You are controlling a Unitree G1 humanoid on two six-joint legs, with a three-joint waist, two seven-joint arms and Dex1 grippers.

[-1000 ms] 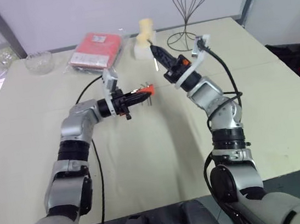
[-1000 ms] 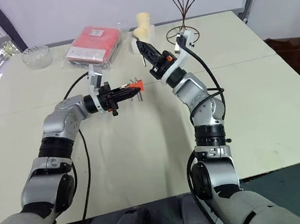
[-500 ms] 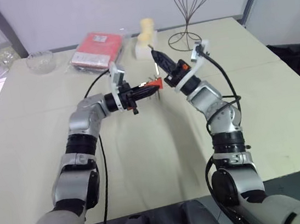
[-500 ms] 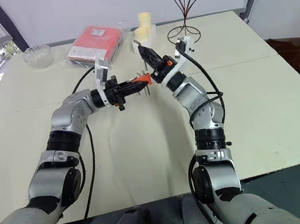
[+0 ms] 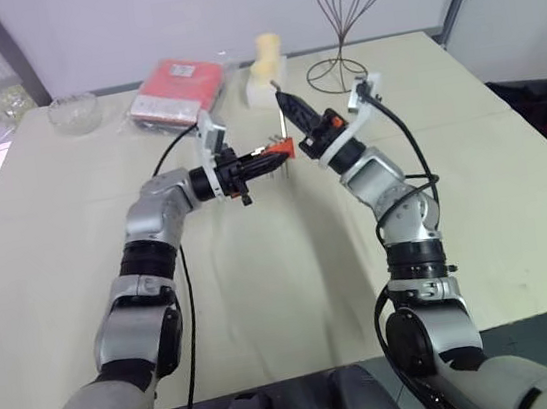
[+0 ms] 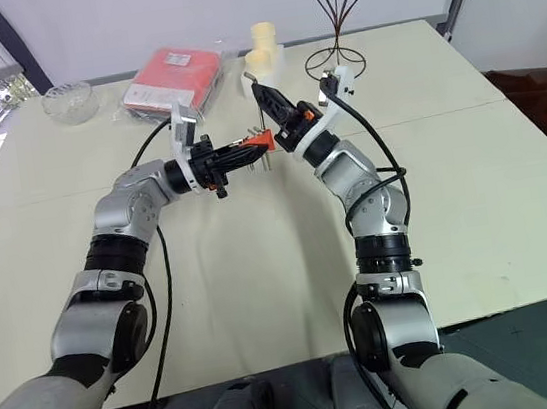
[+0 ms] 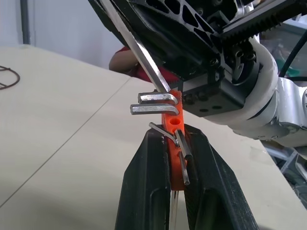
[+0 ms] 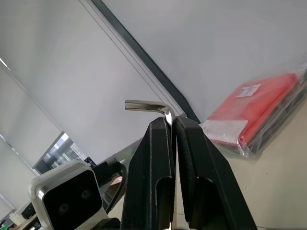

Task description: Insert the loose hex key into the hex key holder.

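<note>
Held above the table: hex key holder pinched in the left gripper, loose hex key clamped in the right gripper, long shaft meeting the holder's end near an open hole. Likely trouble: tip missing the hole and sliding off, or twisting in the grip from off-axis push. Key tip hidden behind the stored keys; actual entry impossible to confirm.

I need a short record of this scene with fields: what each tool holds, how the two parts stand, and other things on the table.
left tool: shut on hex key holder
right tool: shut on loose hex key
alignment: key's long end meets holder's top, beside two seated keys
held: both above the table
background: red packet, glass bowl, wire stand
</note>
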